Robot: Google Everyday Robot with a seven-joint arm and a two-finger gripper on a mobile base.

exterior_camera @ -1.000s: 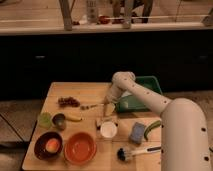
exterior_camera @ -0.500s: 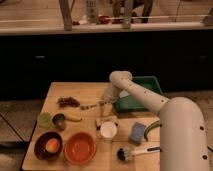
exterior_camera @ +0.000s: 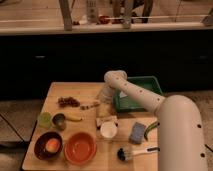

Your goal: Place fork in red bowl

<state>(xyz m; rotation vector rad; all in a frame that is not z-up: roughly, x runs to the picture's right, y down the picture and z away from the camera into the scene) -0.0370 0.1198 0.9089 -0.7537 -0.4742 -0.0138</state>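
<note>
Though whether open or closed cannot be told, gripper (exterior_camera: pixel 104 99) jaws low over table (exterior_camera: pixel 55 95), fork indiscernible.

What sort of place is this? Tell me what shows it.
Likely a kitchen-style area: a wooden table holds the red bowl, a banana and a dish brush. The gripper is over the table's middle.

The pale claw (exterior_camera: pixel 103 97) hangs at the frame's centre over the tan wooden bench (exterior_camera: pixel 57 92), just left of a green tray (exterior_camera: pixel 150 86). At lower left, a glossy orange-red bowl (exterior_camera: pixel 80 148) sits beside a dark maroon bowl (exterior_camera: pixel 38 147). The brush (exterior_camera: pixel 134 151) at lower right has a white handle and a black head.
</note>
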